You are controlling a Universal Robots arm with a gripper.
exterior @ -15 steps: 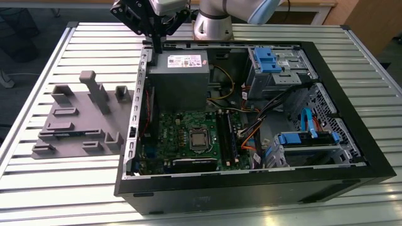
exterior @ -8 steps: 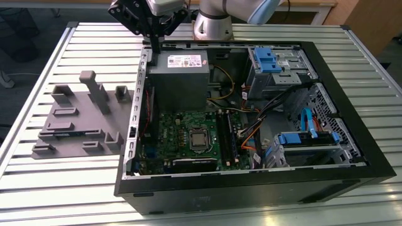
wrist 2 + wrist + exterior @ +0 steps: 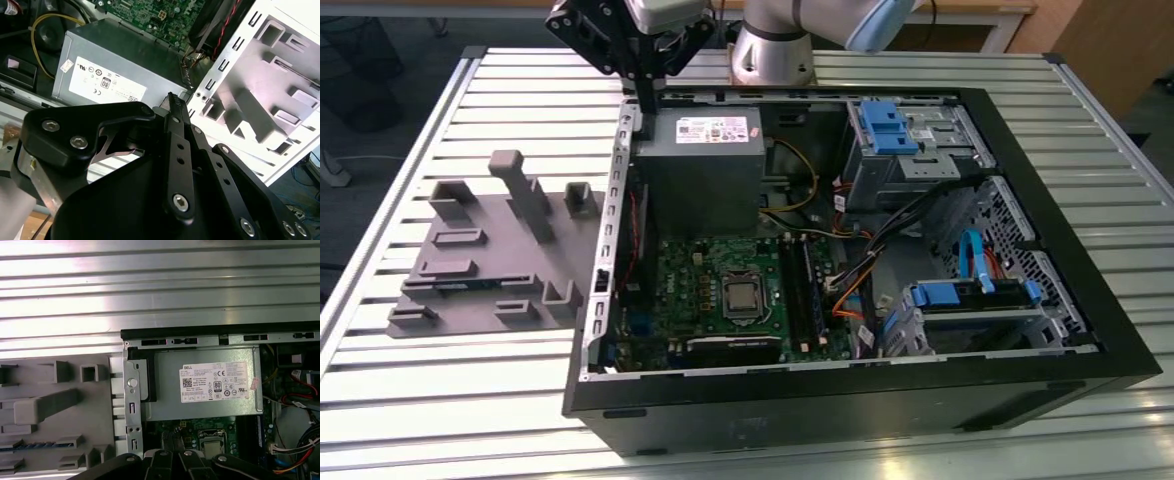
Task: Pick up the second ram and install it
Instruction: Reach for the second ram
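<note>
Approach phase of the pick-up. The gripper (image 3: 644,98) hovers over the far corner of the case (image 3: 854,410), above the power supply (image 3: 700,170), with its jaws together and, as far as can be seen, on nothing. Just beside it runs the side wall (image 3: 616,210), an upright metal edge between gripper and fixture (image 3: 480,305). The ram (image 3: 37,445), a thin bluish strip in the first wrist view, lies in a groove of the fixture, outside the case and well apart from the gripper; it is judged not yet picked. A grasp calls for jaws opened and set across its thin edge, clear of the posts (image 3: 523,190). Farther off, the slots (image 3: 797,290) lie between the socket (image 3: 742,297) and the cables (image 3: 854,290), where room is narrow; the table (image 3: 400,110) gives freer room around the fixture.
</note>
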